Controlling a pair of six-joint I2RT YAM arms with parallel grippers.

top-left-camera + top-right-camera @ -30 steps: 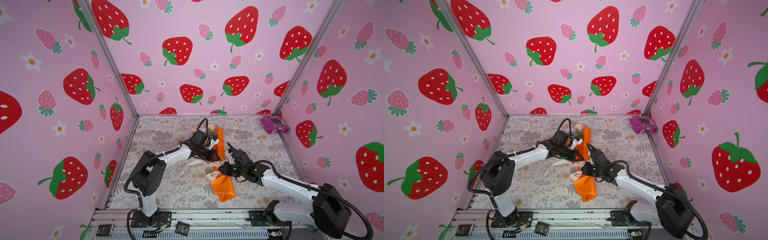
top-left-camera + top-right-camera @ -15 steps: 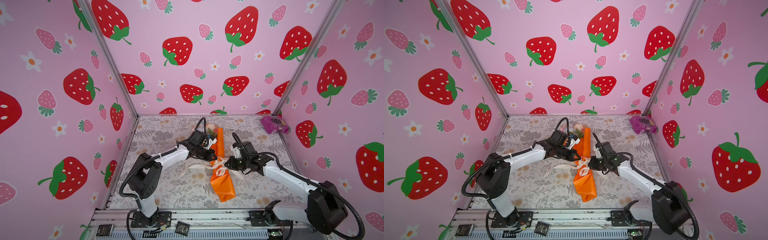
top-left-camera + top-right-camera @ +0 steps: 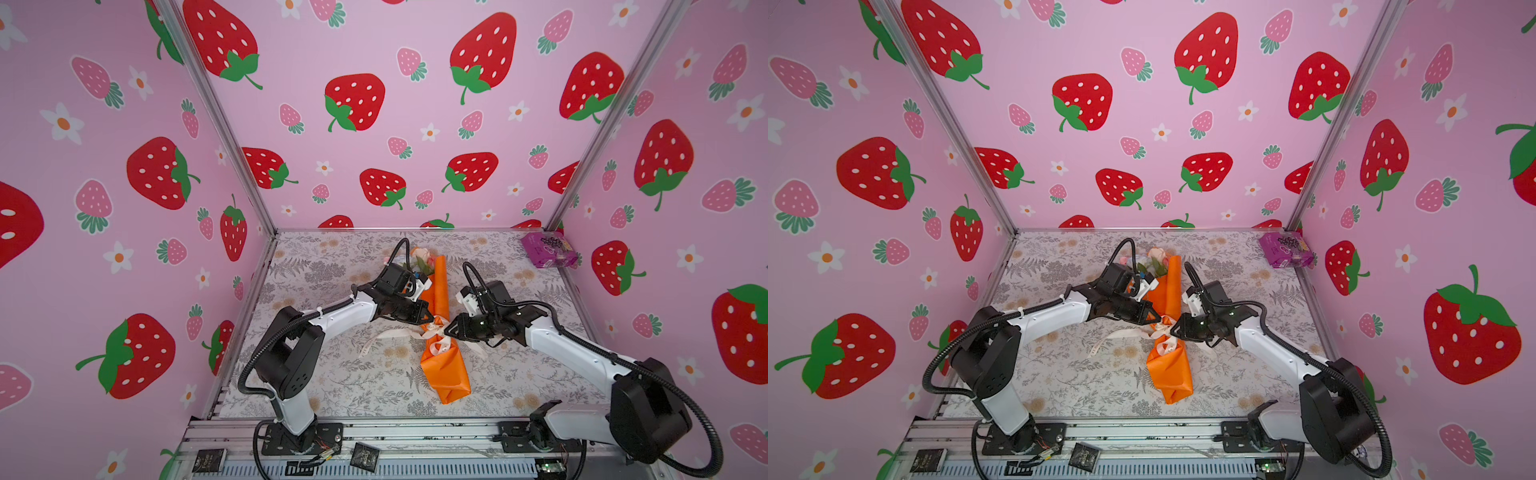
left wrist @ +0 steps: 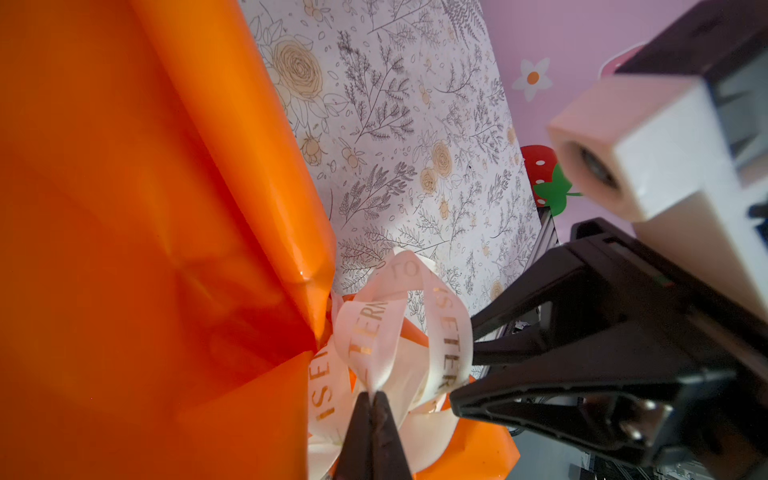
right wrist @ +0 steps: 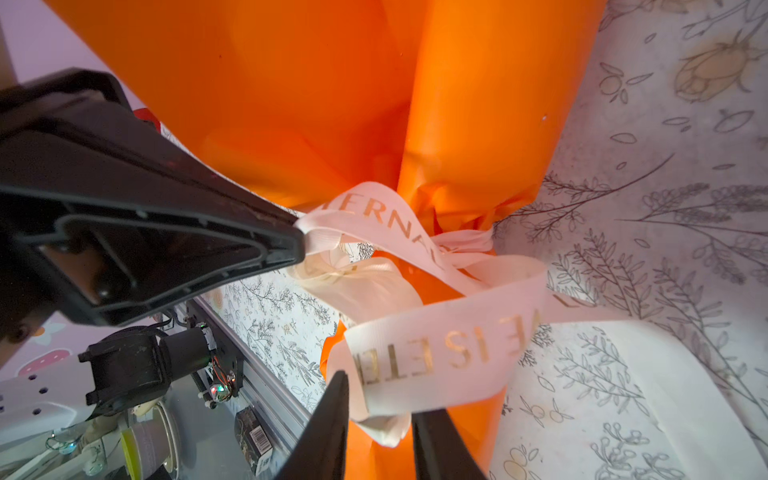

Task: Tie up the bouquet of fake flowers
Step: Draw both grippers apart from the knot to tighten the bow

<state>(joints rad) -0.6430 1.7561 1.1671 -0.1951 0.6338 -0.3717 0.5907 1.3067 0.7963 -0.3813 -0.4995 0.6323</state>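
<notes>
The bouquet of fake flowers [image 3: 446, 370] [image 3: 1173, 374] lies on the table in orange wrapping paper, with its rose heads [image 3: 419, 254] at the far end. A cream ribbon with gold letters [image 3: 436, 328] [image 4: 374, 328] [image 5: 449, 345] is knotted round its narrow waist. My left gripper [image 3: 430, 319] [image 3: 1158, 320] [image 4: 372, 399] is shut on a ribbon loop on the knot's left side. My right gripper [image 3: 446, 330] [image 3: 1172, 328] [image 5: 380, 399] stands at the knot's right side, jaws parted. Another loop sits loose between them, and a gap shows beside one finger.
A purple packet [image 3: 548, 249] [image 3: 1285, 249] lies in the back right corner. A ribbon tail [image 3: 382, 338] trails left across the floral table. The metal rail [image 3: 395, 432] runs along the front edge. Pink walls close in three sides.
My right gripper has shifted a little at the knot, and its jaws have parted. The left gripper has stayed shut on the ribbon, shifting only slightly.
</notes>
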